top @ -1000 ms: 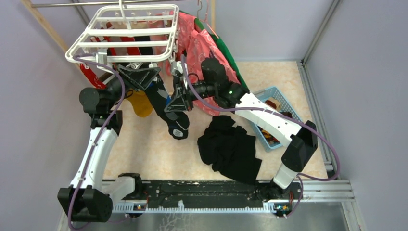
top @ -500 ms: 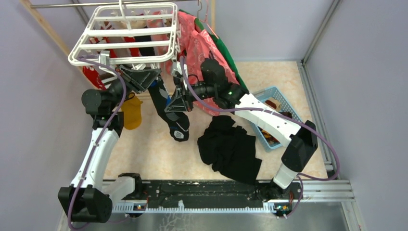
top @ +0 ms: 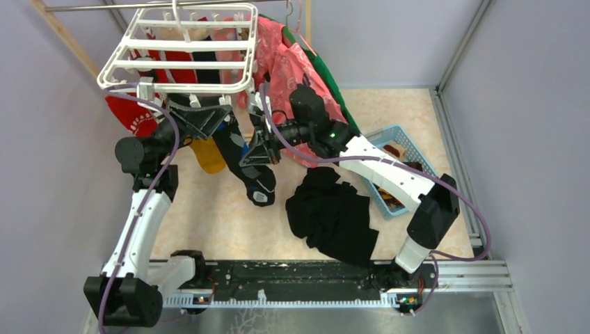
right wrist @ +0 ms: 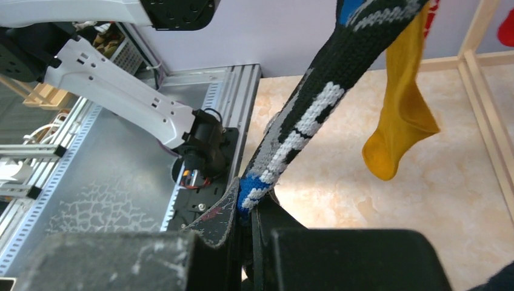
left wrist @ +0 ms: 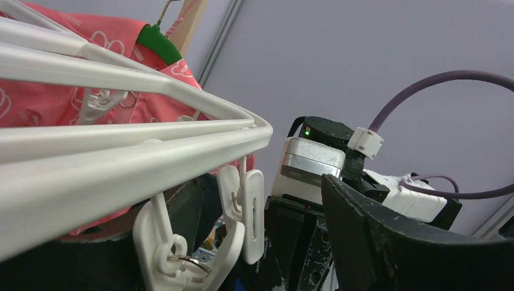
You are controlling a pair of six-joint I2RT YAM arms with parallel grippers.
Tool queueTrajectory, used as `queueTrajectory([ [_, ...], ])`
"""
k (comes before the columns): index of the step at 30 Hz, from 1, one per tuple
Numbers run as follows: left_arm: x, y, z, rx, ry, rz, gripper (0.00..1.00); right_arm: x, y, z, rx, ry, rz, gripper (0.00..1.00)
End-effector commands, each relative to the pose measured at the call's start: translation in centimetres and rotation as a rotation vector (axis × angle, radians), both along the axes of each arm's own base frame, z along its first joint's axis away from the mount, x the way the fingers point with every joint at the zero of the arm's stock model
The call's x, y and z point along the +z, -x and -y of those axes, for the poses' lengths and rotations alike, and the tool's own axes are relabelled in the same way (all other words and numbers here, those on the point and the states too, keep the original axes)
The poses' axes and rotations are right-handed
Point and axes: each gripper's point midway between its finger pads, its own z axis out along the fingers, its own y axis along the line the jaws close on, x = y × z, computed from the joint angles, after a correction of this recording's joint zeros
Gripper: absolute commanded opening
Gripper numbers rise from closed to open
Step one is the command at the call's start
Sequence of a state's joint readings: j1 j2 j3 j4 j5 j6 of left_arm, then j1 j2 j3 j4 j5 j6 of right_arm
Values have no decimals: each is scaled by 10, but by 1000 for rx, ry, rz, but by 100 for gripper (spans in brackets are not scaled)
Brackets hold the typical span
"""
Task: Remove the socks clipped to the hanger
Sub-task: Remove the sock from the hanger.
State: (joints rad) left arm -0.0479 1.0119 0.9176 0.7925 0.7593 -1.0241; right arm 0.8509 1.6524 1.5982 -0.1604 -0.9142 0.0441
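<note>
The white hanger [top: 177, 45] hangs at the upper left, with red socks [top: 132, 115] and a mustard sock [top: 209, 154] dangling under it. My left gripper [top: 205, 118] is raised under its front rim. In the left wrist view its fingers [left wrist: 376, 242] stand apart, open, with white clips [left wrist: 251, 212] dangling from the hanger's bars [left wrist: 121, 133] between them. My right gripper [top: 254, 149] is shut on the dark patterned sock [top: 259, 188]. The right wrist view shows that sock [right wrist: 303, 121] pinched in the gripper [right wrist: 251, 206] and stretched upward. Its top end is hidden behind the left gripper.
A pink printed shirt [top: 292, 62] over a green clothes hanger hangs right of the hanger, just behind the right wrist. A black cloth heap [top: 334, 212] lies on the floor mid-right. A blue basket [top: 396, 149] sits at the right. A wooden post [top: 66, 42] slants at left.
The hanger has barely shifted, and the red and mustard socks swayed a little. My left gripper closed partway and spread again under the rim. The right gripper kept its hold on the dark sock.
</note>
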Motion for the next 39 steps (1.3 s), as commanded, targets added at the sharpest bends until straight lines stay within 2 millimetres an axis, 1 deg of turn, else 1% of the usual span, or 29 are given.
queueTrajectory([
  [1,12,8,-3,8,20,61,76,22,31,6,130,-62,32,0],
  [5,12,4,-2,-7,31,47,70,24,39,8,182,-74,11,0],
  [8,11,0,-2,-10,33,42,69,24,43,9,209,-78,-4,0],
  [11,11,-2,-1,-16,32,40,69,25,47,9,232,-81,-17,0],
  [16,9,-4,1,-23,15,25,75,26,47,9,241,-81,-28,0],
  [18,8,-4,2,-26,13,23,76,25,47,8,242,-80,-30,0],
  [27,13,0,3,-50,36,28,59,22,43,8,217,-69,-24,0],
  [30,13,1,1,-42,48,27,56,22,43,7,213,-67,-22,0],
  [35,10,0,0,-38,66,3,55,20,42,8,205,-61,-17,0],
  [39,11,1,0,-47,75,-8,51,19,41,9,196,-58,-6,0],
])
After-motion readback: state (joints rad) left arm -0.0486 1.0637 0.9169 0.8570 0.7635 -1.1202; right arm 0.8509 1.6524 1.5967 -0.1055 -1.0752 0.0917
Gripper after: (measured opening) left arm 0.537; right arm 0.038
